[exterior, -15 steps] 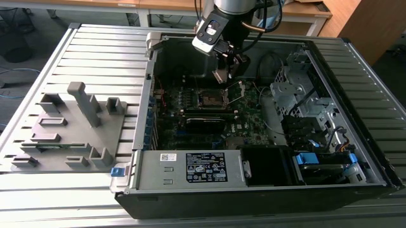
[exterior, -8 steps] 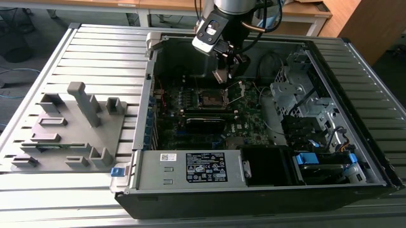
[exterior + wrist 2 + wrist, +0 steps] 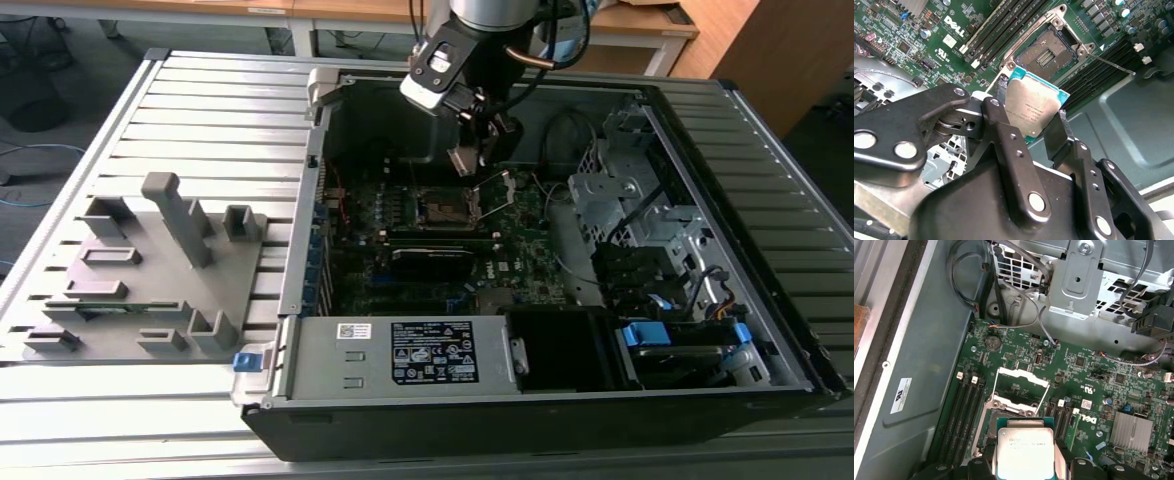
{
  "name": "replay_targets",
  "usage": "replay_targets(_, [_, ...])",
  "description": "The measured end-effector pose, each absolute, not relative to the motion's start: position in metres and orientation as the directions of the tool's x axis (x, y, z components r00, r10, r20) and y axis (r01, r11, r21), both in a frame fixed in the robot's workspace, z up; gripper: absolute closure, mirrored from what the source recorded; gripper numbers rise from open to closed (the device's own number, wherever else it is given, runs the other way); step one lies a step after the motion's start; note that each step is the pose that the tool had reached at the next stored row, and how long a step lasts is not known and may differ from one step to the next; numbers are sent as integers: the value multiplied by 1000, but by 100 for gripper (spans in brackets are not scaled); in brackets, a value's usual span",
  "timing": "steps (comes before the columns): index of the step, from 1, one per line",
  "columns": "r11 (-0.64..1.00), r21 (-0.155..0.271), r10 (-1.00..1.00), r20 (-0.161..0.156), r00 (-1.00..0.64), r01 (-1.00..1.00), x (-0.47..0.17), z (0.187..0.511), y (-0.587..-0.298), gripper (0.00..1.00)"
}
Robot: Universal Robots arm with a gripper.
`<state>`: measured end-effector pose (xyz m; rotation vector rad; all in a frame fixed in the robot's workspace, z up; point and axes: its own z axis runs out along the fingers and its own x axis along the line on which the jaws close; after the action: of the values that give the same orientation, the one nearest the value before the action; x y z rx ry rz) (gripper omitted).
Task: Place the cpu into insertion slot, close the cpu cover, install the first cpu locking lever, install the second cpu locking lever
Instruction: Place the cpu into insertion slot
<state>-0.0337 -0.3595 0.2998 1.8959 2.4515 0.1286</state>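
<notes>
In the upper centre of the frame the arm reaches down into the open computer case (image 3: 534,425). Its gripper (image 3: 473,160) is clamped on the cpu (image 3: 462,161), just above the insertion slot (image 3: 441,208) in the picture. The cpu cover (image 3: 497,196) stands raised at the slot's right edge. At the left, a grey fixture (image 3: 147,270) lies on the slatted table (image 3: 200,90).

We see a slatted metal tabletop (image 3: 200,100) w/ an open PC case (image 3: 534,425) lying on it, toward the exterior view's right edge. A grey plastic fixture (image 3: 147,270) sits by the opposite edge, just beside the case. Inside we note: green mainboard (image 3: 1079,385), black memory slots (image 3: 961,415), finned heatsink (image 3: 1130,432), coin battery (image 3: 992,342), silver drive cage (image 3: 1079,280), and a labelled PSU (image 3: 400,355).
</notes>
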Motion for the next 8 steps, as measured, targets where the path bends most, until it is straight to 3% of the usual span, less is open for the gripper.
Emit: replay_targets(8, [249, 90, 968, 19, -252, 964, -34, 300, -359, 46])
